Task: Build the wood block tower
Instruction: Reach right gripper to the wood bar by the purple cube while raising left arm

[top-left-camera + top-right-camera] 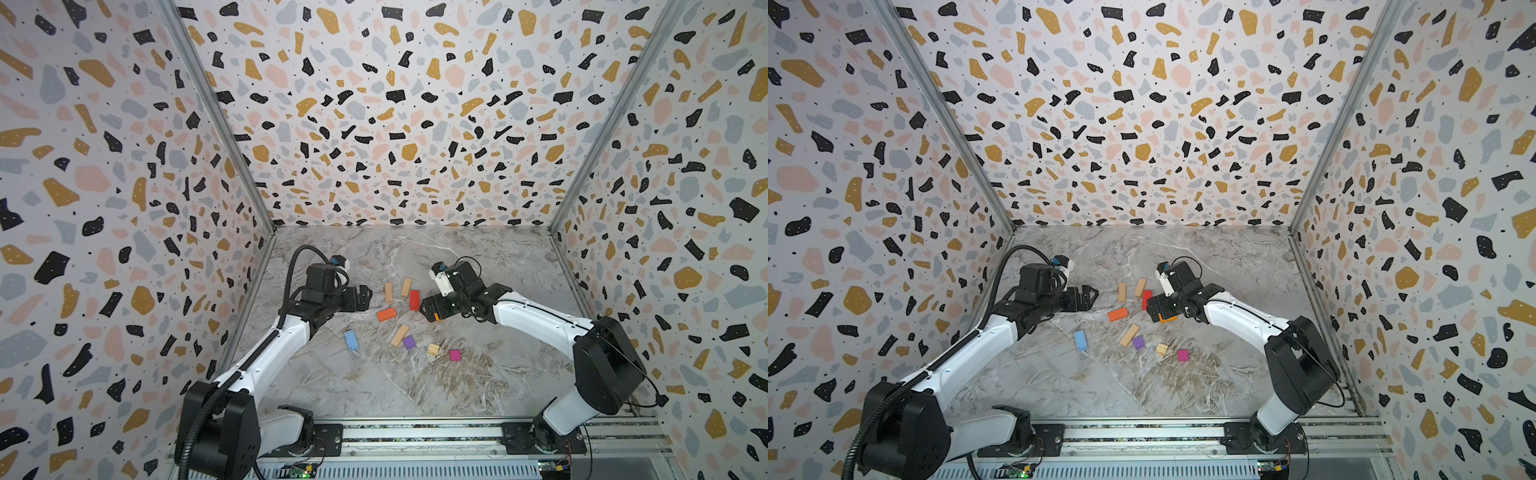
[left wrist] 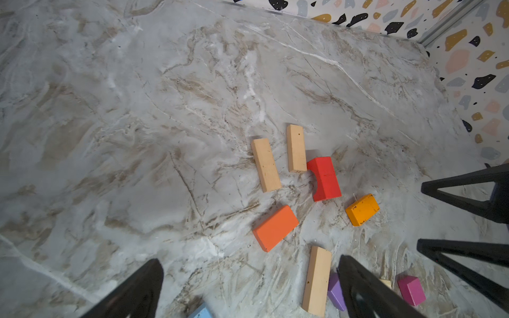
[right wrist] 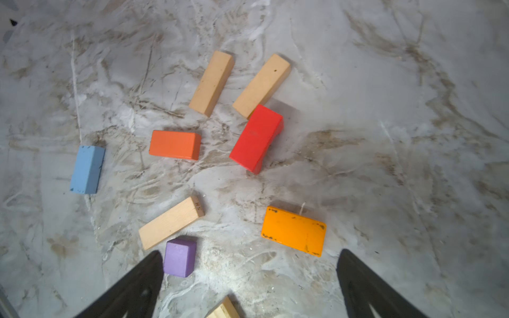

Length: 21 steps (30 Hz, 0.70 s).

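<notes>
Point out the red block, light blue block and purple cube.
red block (image 3: 254, 137), right wrist view, upper face.
light blue block (image 3: 84, 169), right wrist view, upper face.
purple cube (image 3: 179, 258), right wrist view, middle.

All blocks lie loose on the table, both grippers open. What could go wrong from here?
The red block rests against an end of the dotted tan block; gripping either may shove the other. The purple cube sits right beside the stamped tan block, perhaps touching, so reaching for one may knock the other. The red block's curved notch could make it stack unsteadily.
</notes>
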Motion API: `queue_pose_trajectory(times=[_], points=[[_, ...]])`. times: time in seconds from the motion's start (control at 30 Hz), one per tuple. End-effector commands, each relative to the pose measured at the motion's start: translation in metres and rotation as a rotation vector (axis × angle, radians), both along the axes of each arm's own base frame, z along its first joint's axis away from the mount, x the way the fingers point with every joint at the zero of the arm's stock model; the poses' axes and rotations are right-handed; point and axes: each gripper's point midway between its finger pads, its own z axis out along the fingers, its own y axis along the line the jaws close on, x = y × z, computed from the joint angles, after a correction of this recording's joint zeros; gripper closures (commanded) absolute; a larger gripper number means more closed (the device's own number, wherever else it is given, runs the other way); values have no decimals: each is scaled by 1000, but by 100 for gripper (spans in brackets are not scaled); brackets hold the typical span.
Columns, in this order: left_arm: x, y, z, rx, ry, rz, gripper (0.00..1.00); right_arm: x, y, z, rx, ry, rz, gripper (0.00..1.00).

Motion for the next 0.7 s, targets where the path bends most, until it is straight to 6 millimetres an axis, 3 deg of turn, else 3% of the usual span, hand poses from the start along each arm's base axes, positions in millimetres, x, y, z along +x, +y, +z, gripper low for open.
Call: queue_pose_trajectory(times=[0.0, 0.23, 0.53, 0.67], points=[[-1, -12, 11, -57, -37, -50, 0, -15, 10, -4, -60, -11, 133, 2], [1, -3, 18, -28, -60, -14, 0, -46, 37, -23, -78, -38, 322, 2], [8, 5, 16, -34, -54, 33, 0, -67, 74, -46, -70, -56, 427, 1], [10, 7, 13, -71, -29, 33, 0, -73, 80, -62, -105, -48, 464, 1]])
